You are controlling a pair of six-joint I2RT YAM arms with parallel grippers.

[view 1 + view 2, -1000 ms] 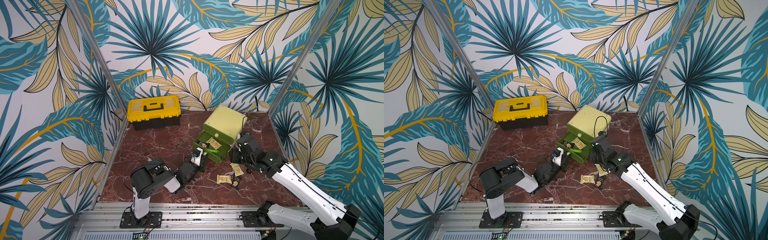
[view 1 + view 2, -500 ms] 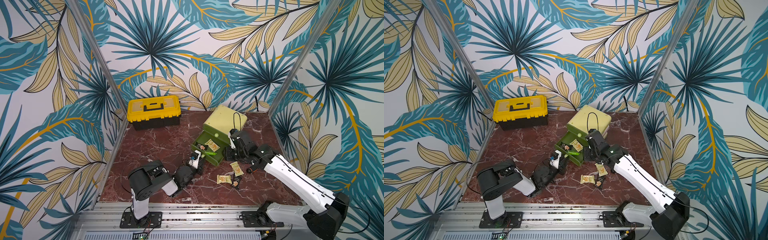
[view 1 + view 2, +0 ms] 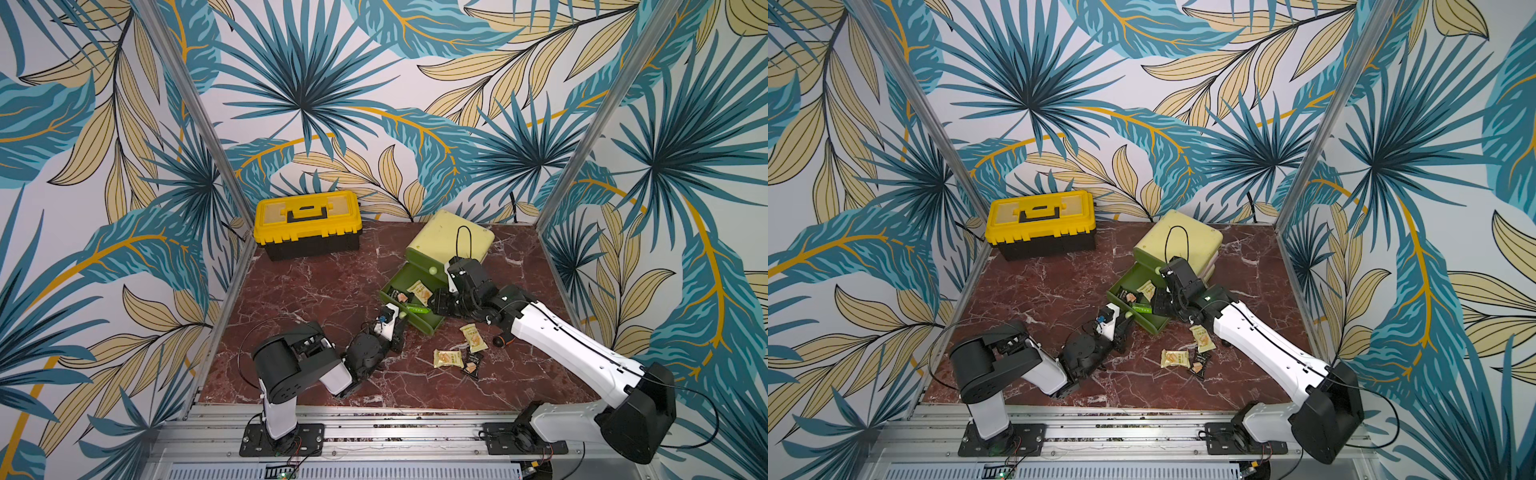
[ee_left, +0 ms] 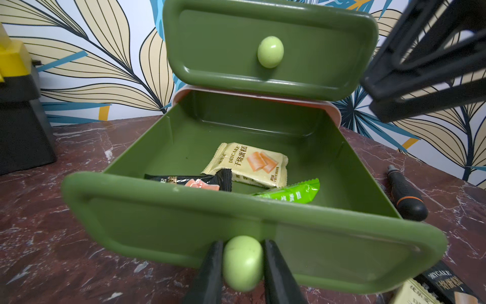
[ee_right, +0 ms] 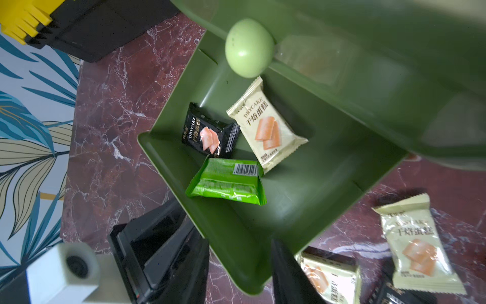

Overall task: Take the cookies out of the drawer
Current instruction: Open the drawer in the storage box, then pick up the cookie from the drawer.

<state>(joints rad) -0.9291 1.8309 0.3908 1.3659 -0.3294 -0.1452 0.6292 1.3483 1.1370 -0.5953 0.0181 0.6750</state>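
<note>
1. Left gripper (image 4: 243,246) pinches pale green round knob (image 4: 243,265) of open dark green plastic drawer (image 4: 184,223).
2. Right gripper (image 5: 236,244), spread apart, hangs over drawer's rim.
3. Cookies (image 5: 228,181): three crinkly packets in drawer; three packets (image 3: 448,358) on red marble bench (image 3: 316,299) toward front edge.

Soft, even light is filling both top views, keeping the marble tabletop (image 3: 332,291) crisp and laying only faint shadows beneath the arms and the yellow toolbox (image 3: 307,224). In the left wrist view a highlight is gleaming on the upper knob (image 4: 270,51), straight edges are bowing toward the corners, and the left gripper (image 4: 243,247) on the drawer knob (image 4: 243,265) is sitting slightly soft. In the right wrist view the upper drawer (image 5: 368,52) is smearing out of focus while the green packet (image 5: 228,181) is catching glare.
</note>
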